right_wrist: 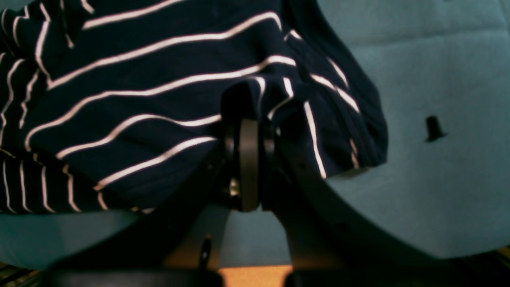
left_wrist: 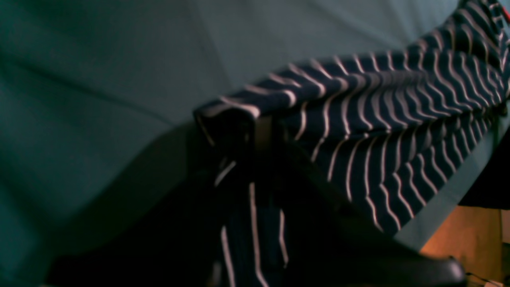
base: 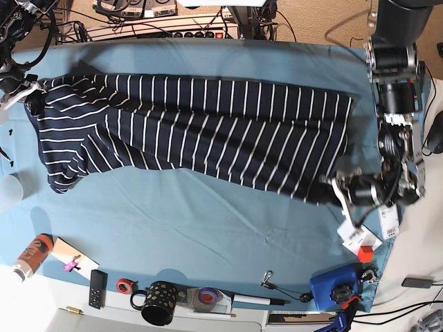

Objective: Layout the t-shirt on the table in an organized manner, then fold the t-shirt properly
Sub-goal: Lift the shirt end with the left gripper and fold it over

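Table (base: 208, 228) under the t-shirt (base: 194, 124), spread 9-to-3 o'clock across its far half, left gripper (base: 337, 188) clamped on shirt corner at 4 o'clock, right gripper (base: 29, 90) pinched on shirt edge at 9 o'clock.

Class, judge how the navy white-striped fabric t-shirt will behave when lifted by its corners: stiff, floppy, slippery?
The navy white-striped fabric t-shirt probably flops: it drapes in folds over the left pincer. It likely sags in the middle, spanning far to the right pincer. Probably not slippery: it bunches on the teal cloth-covered table.
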